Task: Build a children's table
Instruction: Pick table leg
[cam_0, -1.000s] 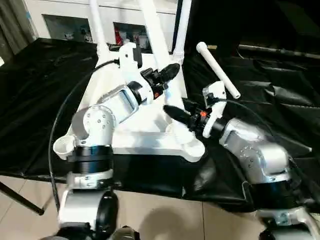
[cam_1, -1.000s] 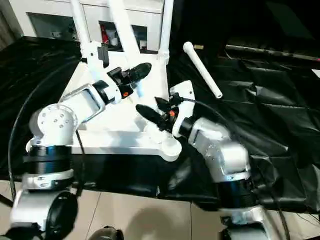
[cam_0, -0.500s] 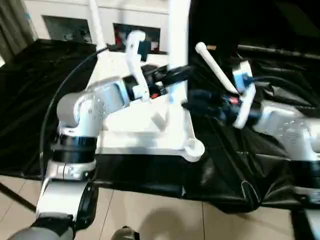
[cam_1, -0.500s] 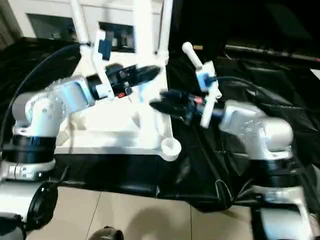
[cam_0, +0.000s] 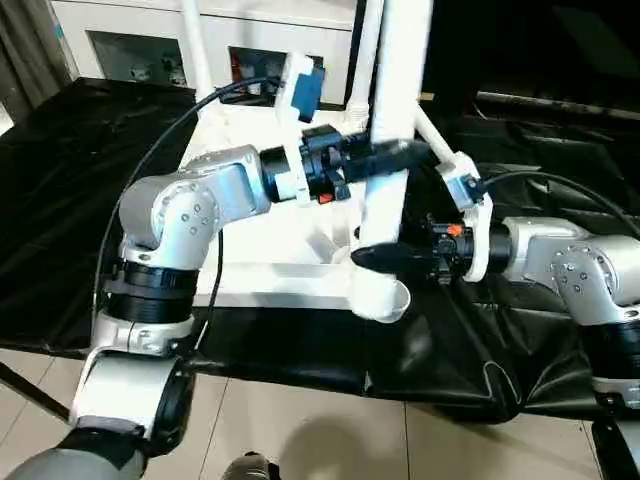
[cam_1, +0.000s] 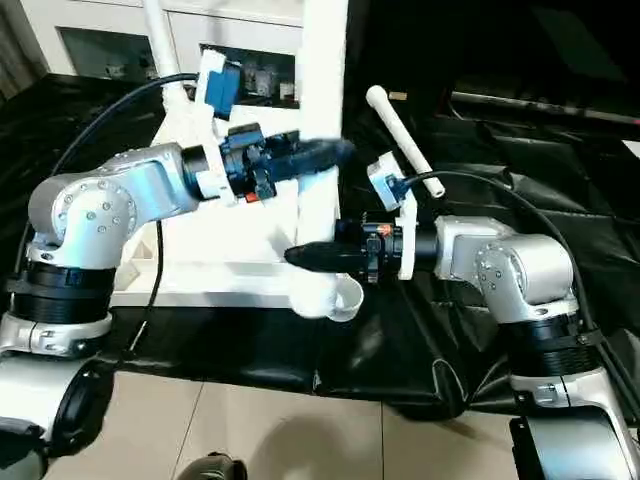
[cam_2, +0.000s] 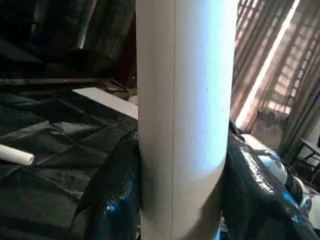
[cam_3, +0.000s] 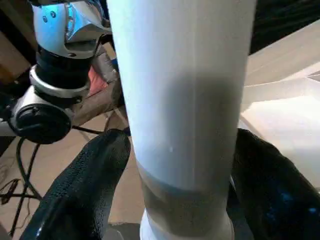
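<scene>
The white tabletop (cam_0: 270, 240) lies underside up on a black-covered table. One white leg (cam_0: 388, 200) stands upright with its lower end at the near right corner socket (cam_0: 385, 300). My left gripper (cam_0: 395, 156) is shut on this leg partway up, and the left wrist view shows the leg (cam_2: 180, 120) between black fingers (cam_2: 112, 200). My right gripper (cam_0: 375, 258) is shut on the same leg lower down, where its black fingers (cam_3: 85, 190) flank the leg (cam_3: 182, 100). Two more legs (cam_0: 190, 45) (cam_0: 366, 50) stand in the far sockets. A loose leg (cam_1: 405, 140) lies on the cloth.
A white cabinet with glass doors (cam_0: 130, 50) stands behind the table. The table's near edge (cam_0: 300, 375) drops to a tiled floor (cam_0: 300, 430). Crumpled black cloth (cam_0: 540, 140) covers the right side.
The leaning leg in my left gripper has swung upright over the near right corner socket. My right gripper has moved in and closed on its lower part.
</scene>
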